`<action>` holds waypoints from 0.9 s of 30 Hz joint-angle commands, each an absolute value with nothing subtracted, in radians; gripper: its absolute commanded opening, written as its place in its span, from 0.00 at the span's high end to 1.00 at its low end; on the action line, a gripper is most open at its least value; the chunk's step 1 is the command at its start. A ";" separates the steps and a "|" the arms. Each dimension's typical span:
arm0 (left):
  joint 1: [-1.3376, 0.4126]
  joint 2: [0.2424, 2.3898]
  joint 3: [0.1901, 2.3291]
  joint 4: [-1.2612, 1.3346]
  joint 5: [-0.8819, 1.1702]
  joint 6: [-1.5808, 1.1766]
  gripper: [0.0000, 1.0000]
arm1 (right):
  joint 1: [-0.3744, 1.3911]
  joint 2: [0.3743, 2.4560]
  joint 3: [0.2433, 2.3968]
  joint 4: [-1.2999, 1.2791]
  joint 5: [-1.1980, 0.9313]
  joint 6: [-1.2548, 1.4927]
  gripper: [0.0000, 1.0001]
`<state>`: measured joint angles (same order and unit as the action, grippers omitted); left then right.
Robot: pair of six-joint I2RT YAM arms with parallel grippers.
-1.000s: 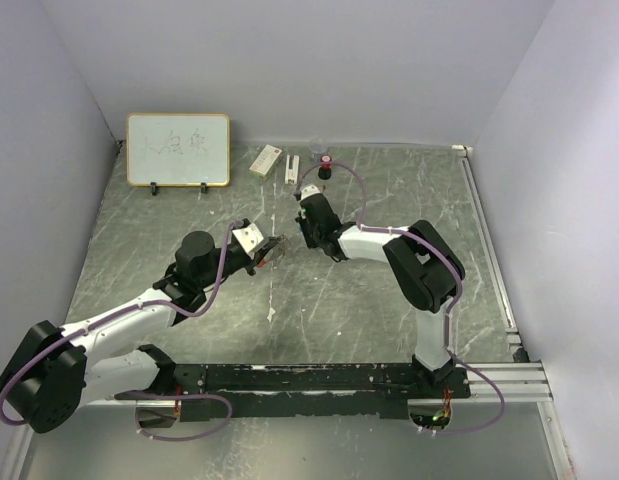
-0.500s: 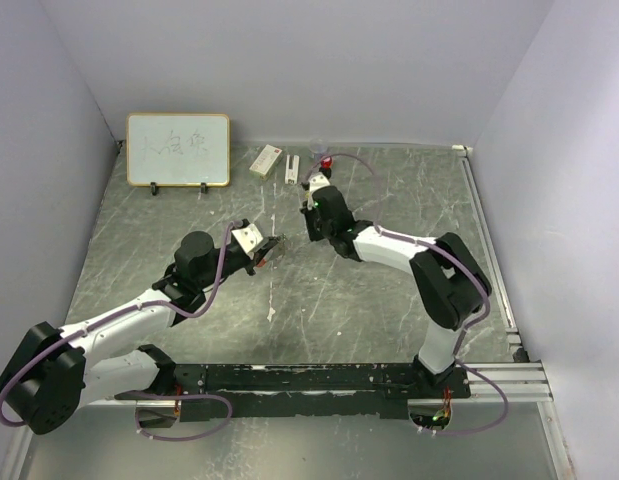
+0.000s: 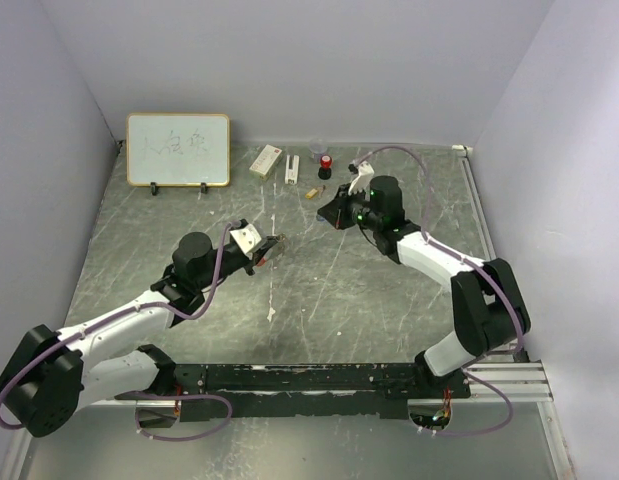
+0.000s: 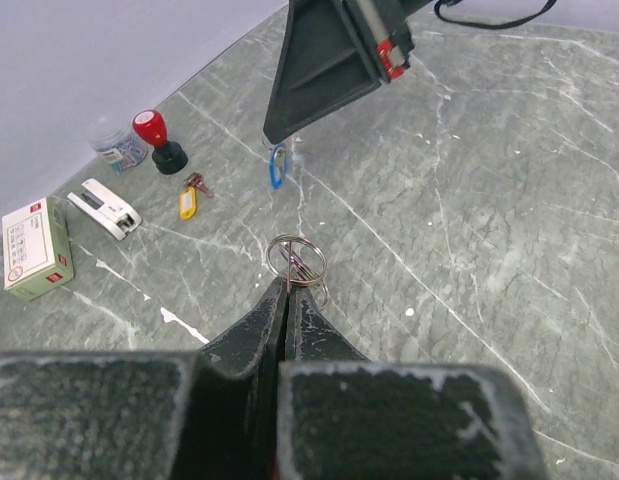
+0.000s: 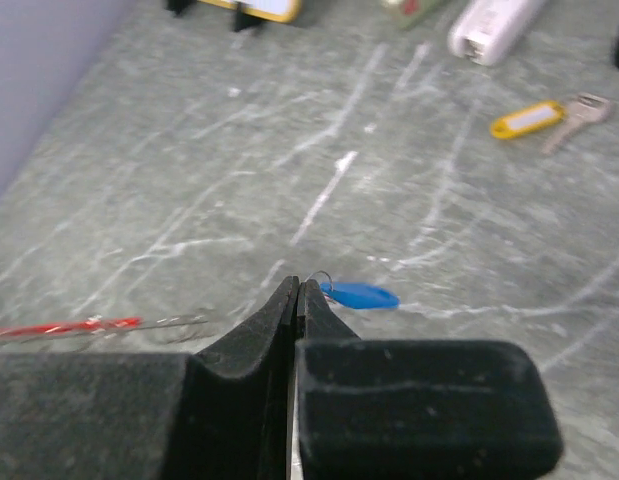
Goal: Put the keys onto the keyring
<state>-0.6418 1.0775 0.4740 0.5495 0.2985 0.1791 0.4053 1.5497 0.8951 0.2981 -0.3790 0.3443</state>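
Pinching the keyring (image 4: 296, 262) tight was our left gripper (image 4: 287, 286) | our right gripper (image 5: 297, 291) pinched the blue key (image 5: 361, 296) | we saw the yellow key (image 4: 187, 203) on the table (image 4: 489, 200)

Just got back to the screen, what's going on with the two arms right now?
The left gripper is shut on the keyring, holding its silvery ring out in front. The right gripper is shut on the blue key, which dangles from its tips, apart from the ring. The yellow key lies on the table near the back. Neither key is on the ring yet.
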 commanded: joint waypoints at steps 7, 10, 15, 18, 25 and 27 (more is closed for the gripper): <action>-0.634 1.132 0.500 0.640 0.328 0.208 0.93 | 0.356 1.444 0.862 0.477 -0.747 0.461 1.00; -0.634 1.160 0.515 0.647 0.333 0.220 0.93 | 0.354 1.431 0.862 0.502 -0.791 0.485 1.00; -0.635 1.194 0.535 0.672 0.334 0.242 0.94 | 0.354 1.415 0.854 0.522 -0.840 0.505 1.00; -0.635 1.210 0.554 0.673 0.336 0.261 0.93 | 0.355 1.403 0.846 0.524 -0.863 0.498 1.00; -0.635 1.231 0.575 0.692 0.344 0.293 0.93 | 0.354 1.377 0.824 0.505 -0.902 0.469 1.00; -0.635 1.235 0.577 0.695 0.351 0.304 0.94 | 0.354 1.364 0.817 0.500 -0.914 0.459 1.00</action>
